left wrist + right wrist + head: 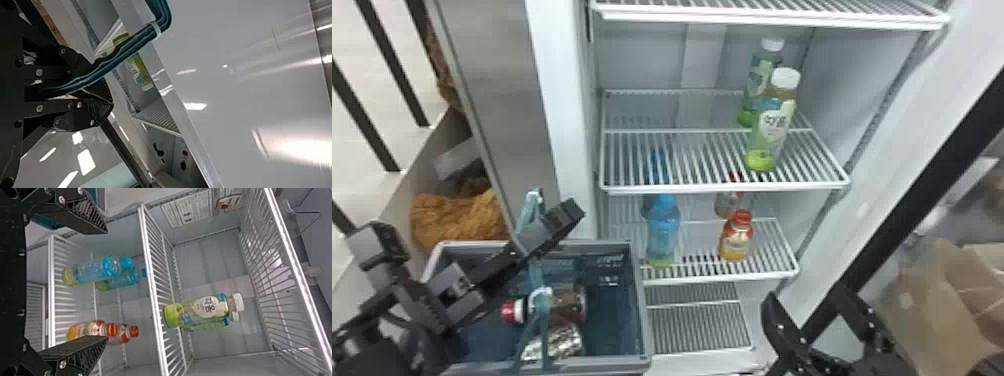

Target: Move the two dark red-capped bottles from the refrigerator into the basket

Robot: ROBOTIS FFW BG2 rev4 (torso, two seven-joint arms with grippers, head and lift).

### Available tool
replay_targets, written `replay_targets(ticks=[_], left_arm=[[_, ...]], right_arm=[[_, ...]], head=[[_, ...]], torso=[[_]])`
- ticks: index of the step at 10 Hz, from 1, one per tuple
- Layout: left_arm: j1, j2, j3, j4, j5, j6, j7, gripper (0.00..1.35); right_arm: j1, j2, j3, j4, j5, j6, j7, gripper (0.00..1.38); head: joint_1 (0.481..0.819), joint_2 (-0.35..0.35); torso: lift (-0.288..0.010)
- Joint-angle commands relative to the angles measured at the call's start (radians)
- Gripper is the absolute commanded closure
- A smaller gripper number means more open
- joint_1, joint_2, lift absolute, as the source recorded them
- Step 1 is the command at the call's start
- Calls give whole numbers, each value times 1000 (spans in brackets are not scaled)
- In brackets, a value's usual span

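Note:
Inside the basket point(641, 320) lie a dark bottle point(567, 304) with a red cap and, beside it, a shiny bottle point(557, 344) whose cap is hidden. My left gripper point(571, 212) is above the basket's back rim. In the left wrist view the left gripper point(110, 103) is shut on the teal basket handle point(117, 53). My right gripper point(804, 297) stands low in front of the refrigerator's right side. In the right wrist view the right gripper point(106, 285) is open, its fingers wide apart, facing the shelves.
Green-bottomed bottles with white caps point(772, 125) stand on the middle shelf point(682, 160). Blue bottles point(663, 230) and orange bottles with red-orange caps point(736, 237) stand on the shelf below. The refrigerator's side wall rises behind the basket; a cardboard box point(942, 295) is at the right.

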Motion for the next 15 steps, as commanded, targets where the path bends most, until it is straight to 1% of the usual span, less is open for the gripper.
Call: replay_targets(ticks=[1,2,5,8,13,15], left_arm=[[1,-2,4,0,0,-2,0,1202],[3,-3,10,0,2,-2,0,1202],[8,-5,12,0,10,-2,0,1202],[6,-6,12,0,12,-2,0,1202],[3,0,8,0,12,1,0,1202],[6,3,10,0,12,1,0,1202]], right_arm=[[51,13,-20,-6,11,-49,0,153],[66,19,-30,-11,11,-57,3,153],[96,19,-36,-33,9,-57,15,153],[88,19,-34,-23,5,-54,25,153],[83,19,-36,-21,5,-47,35,154],[83,13,-36,-21,7,-35,38,154]], head=[[695,-121],[695,-134],[695,-143],[695,-142],[695,-137],[695,-138]], torso=[[-34],[-34],[-34],[-34],[-34],[-34]])
